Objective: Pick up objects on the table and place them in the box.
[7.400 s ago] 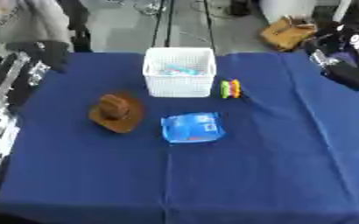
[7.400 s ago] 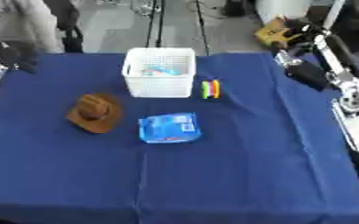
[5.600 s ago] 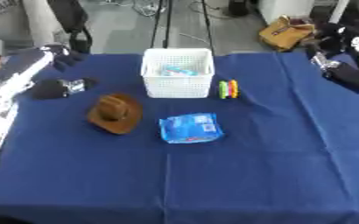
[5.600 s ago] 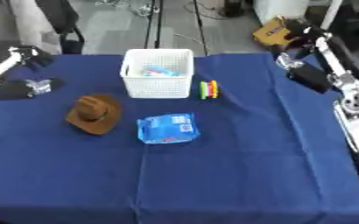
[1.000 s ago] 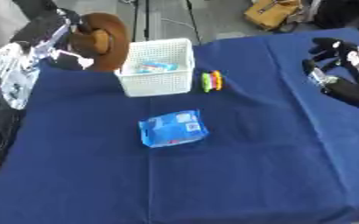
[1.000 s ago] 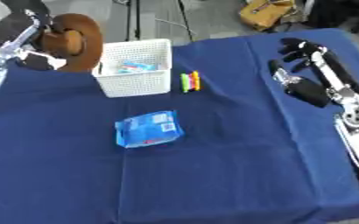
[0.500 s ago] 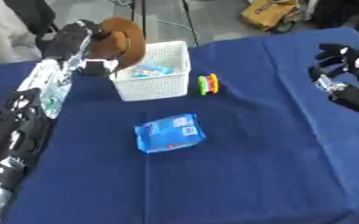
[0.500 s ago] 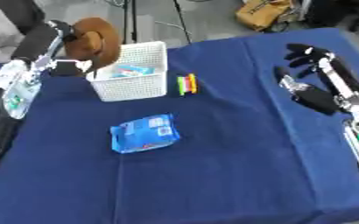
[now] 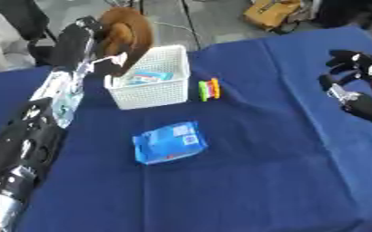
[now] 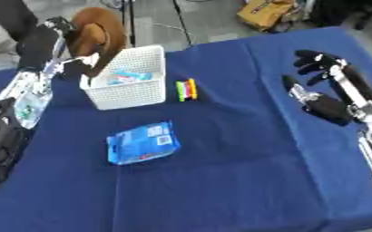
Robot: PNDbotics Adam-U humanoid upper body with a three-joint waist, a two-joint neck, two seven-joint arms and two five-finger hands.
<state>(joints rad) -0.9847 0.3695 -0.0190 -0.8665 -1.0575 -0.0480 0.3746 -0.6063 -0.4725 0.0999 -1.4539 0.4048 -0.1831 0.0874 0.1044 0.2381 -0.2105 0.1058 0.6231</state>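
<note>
The brown hat (image 9: 124,34) is gripped by the curled left hand (image 9: 84,43) right above the white box (image 9: 149,84) rim, so it could get dropped outside if released off-centre.

We see left arm (image 9: 38,136): black shell segments, silver joint section, silver cuff low down. Left hand (image 9: 82,43) black. Right hand (image 10: 325,84) black, dark rounded fingers, silver bracket at wrist, pale forearm.

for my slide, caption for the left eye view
Left hand holds brown hat over the white basket; blue packet remains on table.
</note>
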